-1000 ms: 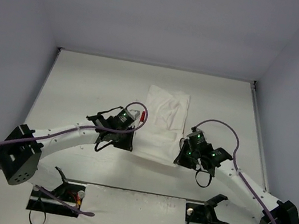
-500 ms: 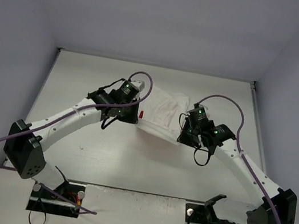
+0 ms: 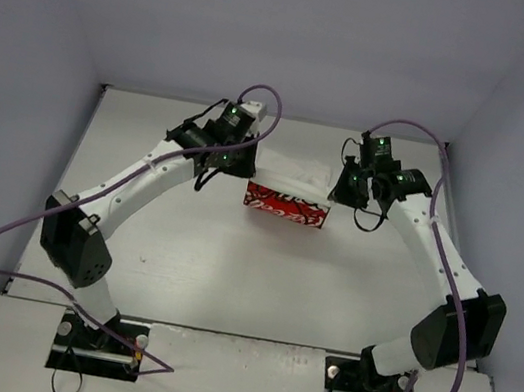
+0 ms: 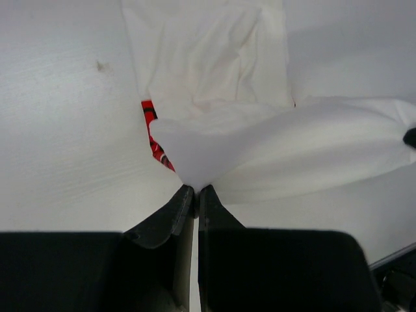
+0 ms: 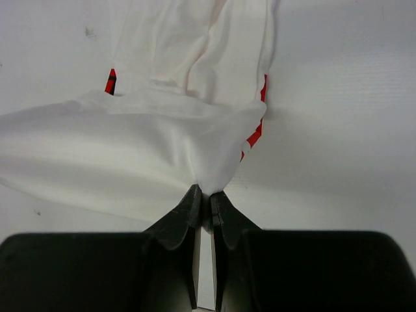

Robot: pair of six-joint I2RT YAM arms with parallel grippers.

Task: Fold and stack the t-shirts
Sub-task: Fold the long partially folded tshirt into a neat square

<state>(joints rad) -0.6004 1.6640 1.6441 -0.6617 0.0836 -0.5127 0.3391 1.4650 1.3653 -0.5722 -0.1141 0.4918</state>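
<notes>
Now carried to the far side, left tool [image 4: 195, 188] and right tool [image 5: 203, 191] pinch the t-shirt [image 3: 291, 174], red print [image 3: 286, 204] upturned: fold progressing.

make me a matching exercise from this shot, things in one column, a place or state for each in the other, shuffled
Things
1. left hand
2. right hand
3. t-shirt
4. red print

Places and states
a. shows face up along the near side of the cloth
b. shut on the cloth's right corner
c. white, held between both hands
d. shut on the cloth's left corner

Pairs: 1-d, 2-b, 3-c, 4-a
</notes>
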